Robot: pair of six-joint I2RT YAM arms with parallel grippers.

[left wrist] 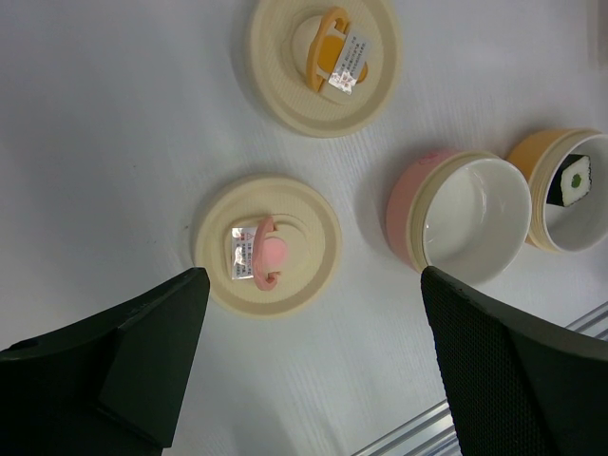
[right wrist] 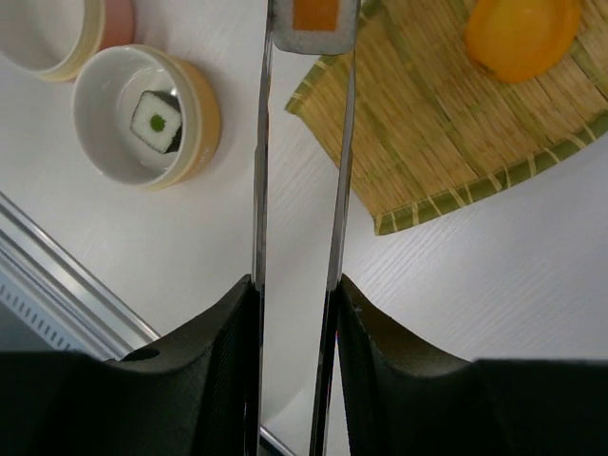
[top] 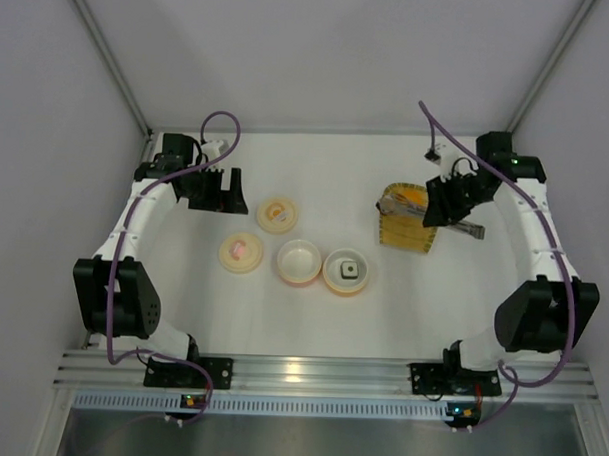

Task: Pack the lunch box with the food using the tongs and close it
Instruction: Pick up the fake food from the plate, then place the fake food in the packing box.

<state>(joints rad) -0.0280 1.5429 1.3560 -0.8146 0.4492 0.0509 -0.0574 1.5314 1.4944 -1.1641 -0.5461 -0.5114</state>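
Jaws of the left gripper (top: pixel 220 199) gape wide above the cream lids (left wrist: pixel 267 245) (nothing held). One sushi roll (right wrist: pixel 157 122) sits in the orange bowl (right wrist: pixel 205 114). The right gripper (right wrist: pixel 296 294) clenches the tongs (right wrist: pixel 258 190), which pinch a second roll (right wrist: pixel 315 14) at the bamboo mat's (right wrist: pixel 446 142) edge; the orange ball (right wrist: pixel 521 33) lies on that mat.

Silver-grey tongs (right wrist: pixel 337 190) gleam against the white table (right wrist: pixel 494 313). The woven tray (right wrist: pixel 446 152) is straw yellow with thin green stripes. The ball (right wrist: pixel 521 33) is glossy orange. One sushi roll (right wrist: pixel 157 122) shows black rim, white rice and green centre. The orange bowl (right wrist: pixel 207 114) and pink bowl (left wrist: pixel 407 214) are white inside. Both lids are cream: the pink-handled lid (left wrist: pixel 269 249) and the orange-handled lid (left wrist: pixel 323 62).
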